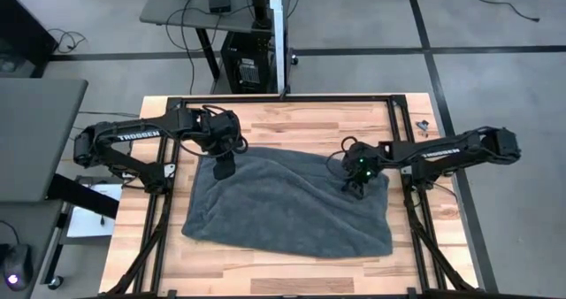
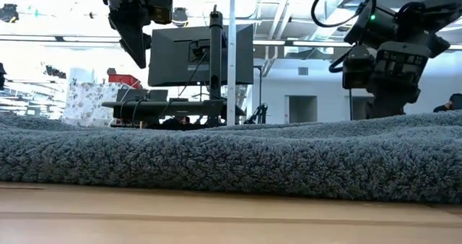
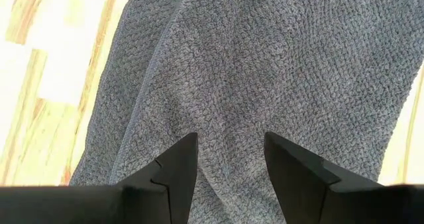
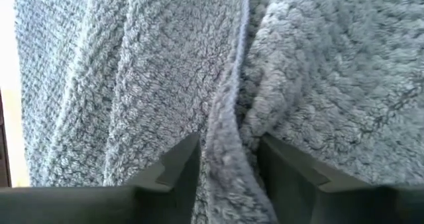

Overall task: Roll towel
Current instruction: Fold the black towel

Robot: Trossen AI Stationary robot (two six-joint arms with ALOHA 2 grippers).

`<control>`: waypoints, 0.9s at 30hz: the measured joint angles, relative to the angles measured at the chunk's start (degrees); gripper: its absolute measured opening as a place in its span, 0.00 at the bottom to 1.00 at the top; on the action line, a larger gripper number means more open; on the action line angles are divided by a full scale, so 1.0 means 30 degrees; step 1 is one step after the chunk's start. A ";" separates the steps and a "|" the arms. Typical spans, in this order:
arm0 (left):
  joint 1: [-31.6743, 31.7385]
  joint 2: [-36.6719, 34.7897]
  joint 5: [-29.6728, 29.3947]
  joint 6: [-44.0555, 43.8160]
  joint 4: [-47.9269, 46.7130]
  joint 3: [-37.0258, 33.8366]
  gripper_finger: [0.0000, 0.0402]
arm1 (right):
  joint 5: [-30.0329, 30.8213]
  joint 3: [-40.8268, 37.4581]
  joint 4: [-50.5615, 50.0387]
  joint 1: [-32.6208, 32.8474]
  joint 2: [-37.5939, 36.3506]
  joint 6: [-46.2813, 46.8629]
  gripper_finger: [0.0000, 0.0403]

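Towel (image 1: 283,206), dark grey terry, lies spread and rumpled across the wooden worktop (image 1: 292,118), its far right corner raised in a fold between the right gripper's (image 4: 228,159) closing fingers, while the left gripper (image 3: 230,148), on an arm lettered TROSSEN, hovers spread and empty above the far left corner.

A dark grey terry towel (image 2: 238,157) lies rumpled across the wooden table (image 2: 216,215), filling the width of the low view. The left gripper (image 2: 137,53) hangs above the cloth, clear of it, fingers pointing down. The right gripper (image 2: 386,108) is down at the towel's raised far edge, its fingertips hidden behind the pile. A monitor (image 2: 201,55) on a stand sits in the bright room beyond.
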 joint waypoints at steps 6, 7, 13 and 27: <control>0.0000 0.0000 0.0007 -0.0305 -0.0035 0.0000 0.39 | 0.0047 0.0031 -0.1762 -0.0608 -0.0397 -0.0190 0.06; 0.0000 0.0000 0.0007 -0.0354 -0.0040 0.0000 0.39 | 0.0052 0.0168 -0.2142 -0.0695 -0.0568 -0.0355 0.03; 0.0000 0.0000 0.0007 -0.0565 -0.0103 -0.0015 0.39 | 0.0855 0.1647 -0.4702 -0.1235 -0.2191 -0.1137 0.01; -0.0007 0.0000 -0.0015 -0.0915 -0.0123 -0.0015 0.39 | 0.4459 0.2018 -0.7075 -0.3323 -0.2628 -0.0942 0.01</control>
